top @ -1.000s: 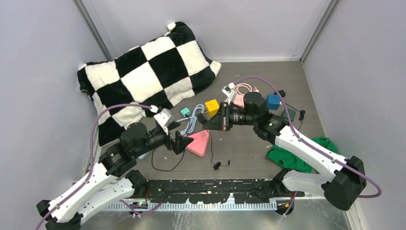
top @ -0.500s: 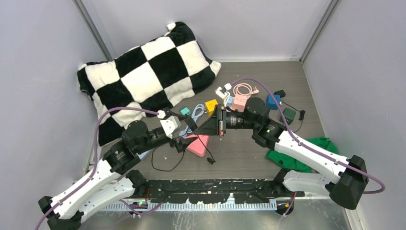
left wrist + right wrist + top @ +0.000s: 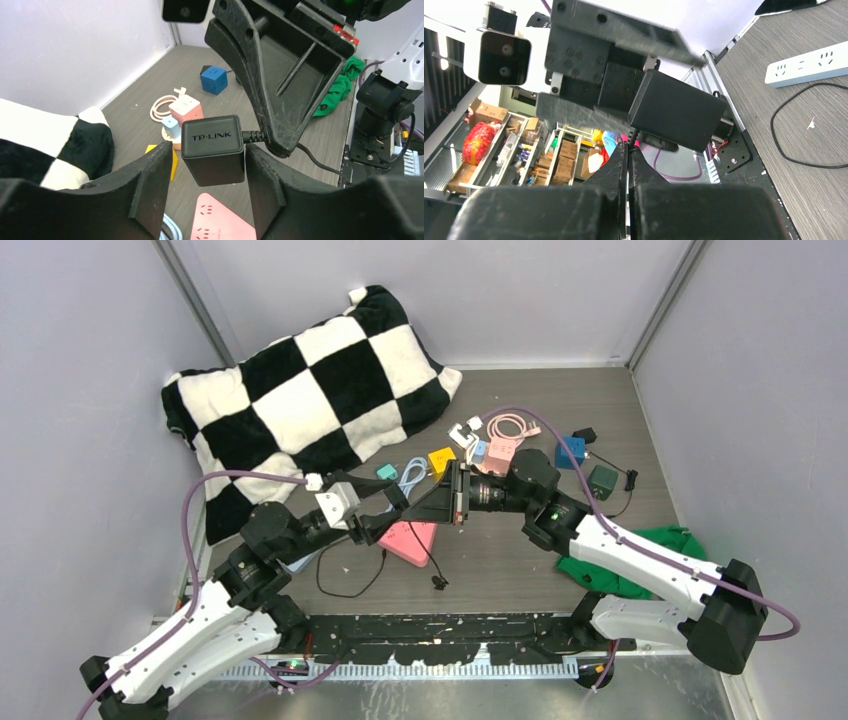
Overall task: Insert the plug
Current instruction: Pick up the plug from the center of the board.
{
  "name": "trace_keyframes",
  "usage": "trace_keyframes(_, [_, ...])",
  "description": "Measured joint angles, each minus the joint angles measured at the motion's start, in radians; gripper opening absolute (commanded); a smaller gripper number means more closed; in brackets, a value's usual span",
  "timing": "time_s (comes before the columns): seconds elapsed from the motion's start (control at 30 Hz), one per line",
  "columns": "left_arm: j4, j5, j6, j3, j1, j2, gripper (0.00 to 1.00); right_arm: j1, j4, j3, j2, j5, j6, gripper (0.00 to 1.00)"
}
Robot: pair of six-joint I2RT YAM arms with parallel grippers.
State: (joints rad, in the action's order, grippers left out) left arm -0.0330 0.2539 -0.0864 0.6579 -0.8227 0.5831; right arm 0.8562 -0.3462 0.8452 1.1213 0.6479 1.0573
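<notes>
The left gripper (image 3: 206, 167) pinches a matte black boxy adapter (image 3: 213, 149). At its 3 o'clock the right gripper (image 3: 629, 150), held level, squeezes the thin cord (image 3: 314, 156).

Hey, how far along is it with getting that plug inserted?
Done: the TP-LINK adapter is picked up, clamped in the left gripper. In hand: the right gripper pinches its cable right at the adapter. Left: bringing it to the pink power strip below and plugging in; nothing is inserted yet.
</notes>
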Motion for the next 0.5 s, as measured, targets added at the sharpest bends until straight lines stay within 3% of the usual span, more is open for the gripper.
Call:
trace_keyframes(0.07, [-0.005, 0.003, -0.002, 0.0, 0.0, -0.002, 0.36, 0.0, -0.002, -0.006, 0.0, -0.005, 0.001, 0.05])
trace_keyframes(0.2, [-0.005, 0.0, -0.01, 0.0, 0.0, -0.006, 0.25, 0.0, 0.001, -0.008, 0.0, -0.016, 0.0, 0.15])
trace_keyframes(0.27, [0.005, -0.001, -0.023, 0.0, 0.0, -0.008, 0.24, 0.0, 0.019, -0.008, -0.005, -0.031, -0.006, 0.27])
trace_keyframes(0.5, [0.083, -0.044, -0.085, 0.0, 0.0, -0.021, 0.23, 0.002, 0.273, 0.023, -0.09, -0.159, -0.086, 0.51])
